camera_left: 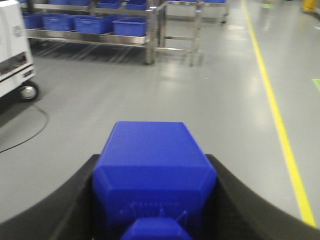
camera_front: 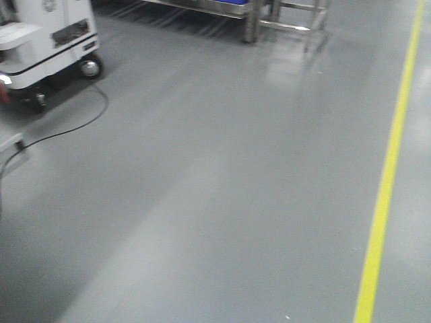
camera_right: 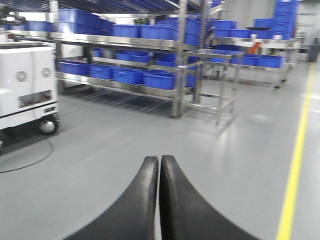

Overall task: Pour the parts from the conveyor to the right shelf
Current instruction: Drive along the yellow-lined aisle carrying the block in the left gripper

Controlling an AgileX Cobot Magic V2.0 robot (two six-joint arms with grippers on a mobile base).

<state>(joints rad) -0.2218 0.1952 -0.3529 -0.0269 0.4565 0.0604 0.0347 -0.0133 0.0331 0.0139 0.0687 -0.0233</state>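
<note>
Grey factory floor (camera_front: 222, 188) spreads ahead, with a yellow line (camera_front: 387, 182) running along its right side. At the left stands a white wheeled cart (camera_front: 47, 40), in front of the shelf's left end, and a black cable (camera_front: 81, 121) loops over the floor beside it. The shelf (camera_right: 177, 60), steel tiers loaded with blue bins (camera_right: 127, 75), stands well apart from both arms. The left gripper (camera_left: 152, 165) pinches the blue part (camera_left: 150, 145), which fills the gap and touches both black fingers (camera_left: 65, 200). The right gripper (camera_right: 159, 162) points toward the shelf, its fingers pressed together.
</note>
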